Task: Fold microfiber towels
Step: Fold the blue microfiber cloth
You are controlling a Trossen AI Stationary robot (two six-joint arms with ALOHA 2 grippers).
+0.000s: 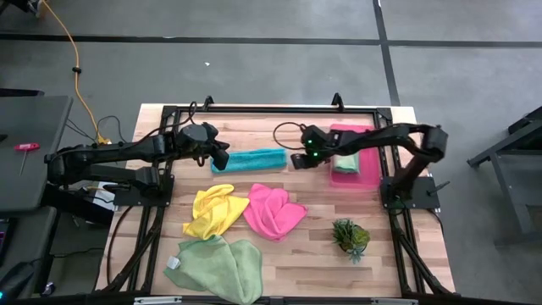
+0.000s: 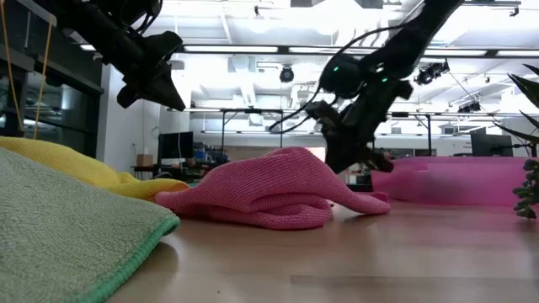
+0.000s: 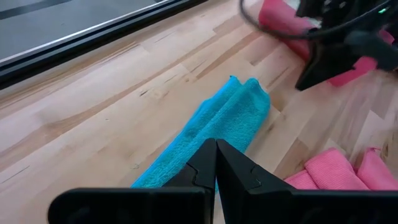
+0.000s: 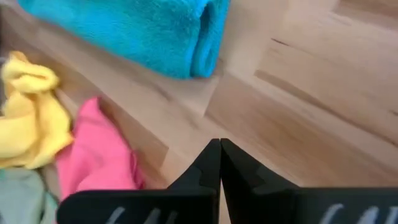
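A teal towel [image 1: 250, 159] lies on the table folded into a long strip, also seen in the left wrist view [image 3: 217, 121] and the right wrist view [image 4: 137, 31]. My left gripper [image 1: 222, 158] hangs shut above the strip's left end, clear of it [image 3: 216, 144]. My right gripper [image 1: 298, 161] is shut just off the strip's right end, over bare wood [image 4: 219, 143]. Nearer the front lie a crumpled yellow towel [image 1: 216, 210], a hot pink towel [image 1: 273, 212] and a pale green towel [image 1: 216, 264]. Another pale green towel [image 1: 345, 163] lies folded in the pink tray [image 1: 366, 174].
A small spiky green plant [image 1: 350, 237] stands at the front right. The pink tray sits at the right, near my right arm's base. Bare wood shows between the teal strip and the table's far edge [image 1: 271, 119].
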